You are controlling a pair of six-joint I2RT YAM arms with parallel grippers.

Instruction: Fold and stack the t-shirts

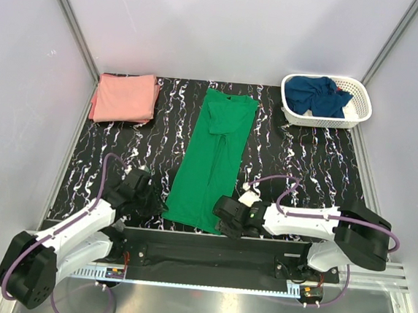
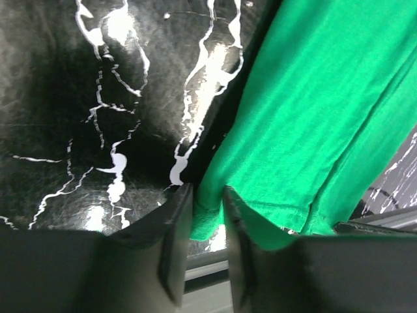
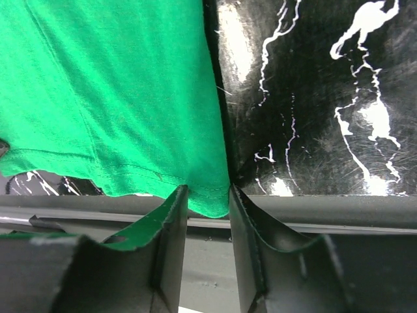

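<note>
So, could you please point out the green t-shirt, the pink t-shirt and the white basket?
green t-shirt point(image 1: 212, 164), top external view, middle of its long folded body.
pink t-shirt point(image 1: 125, 98), top external view, centre of the folded top.
white basket point(image 1: 325, 121), top external view, its near wall.

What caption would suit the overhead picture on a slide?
Left gripper and right gripper straddle near corners of the green t-shirt; pink t-shirt folded far left, navy t-shirt in basket.
</note>
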